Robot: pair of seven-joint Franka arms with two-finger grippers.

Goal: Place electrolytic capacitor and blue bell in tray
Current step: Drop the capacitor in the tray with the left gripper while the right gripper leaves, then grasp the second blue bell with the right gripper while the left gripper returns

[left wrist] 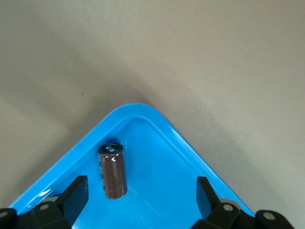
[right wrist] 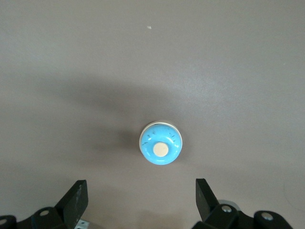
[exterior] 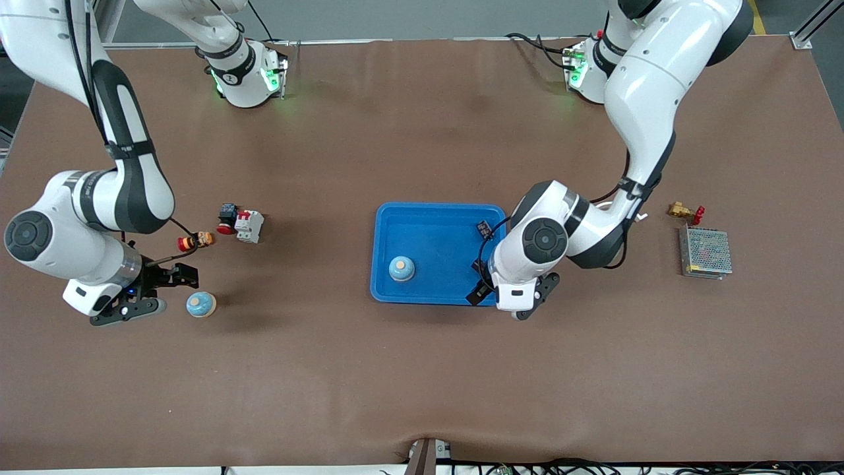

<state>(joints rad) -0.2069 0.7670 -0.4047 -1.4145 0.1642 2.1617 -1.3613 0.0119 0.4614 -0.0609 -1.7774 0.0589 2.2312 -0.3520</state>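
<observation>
I am a pair of white arms at a matte brown tabletop (exterior: 422,369), and everything here is placed from the tray (exterior: 428,218). The tray is shallow, rectangular, glossy bright blue plastic with rounded corners and a raised rim.

My left pincer (left wrist: 141,195) hangs over the tray's corner toward the left arm's end, on the side nearer the front camera. Its two black fingers (left wrist: 75,194) stand wide apart and hold nothing. Between them, inside that corner, the electrolytic capacitor (left wrist: 113,170) lies on the tray floor: a smooth dark brown cylinder with a silvery end cap. In the front view my own wrist hides part of it.

A blue bell (exterior: 401,268) also sits inside the tray, a small glossy dome with a pale round button on top, toward the right arm's end of the tray floor.

A second blue bell (exterior: 200,304), of the same domed shape, rests on the bare tabletop well apart from the tray, toward the right arm's end. My right pincer (exterior: 146,292) hovers just beside it, fingers spread wide and empty.

Nearer to the tray toward that same end lies a small cluster of red, white and black parts (exterior: 241,223), too small to make out. Toward the left arm's end sits a flat perforated metal box (exterior: 705,252) beside a small brass piece (exterior: 684,211).
</observation>
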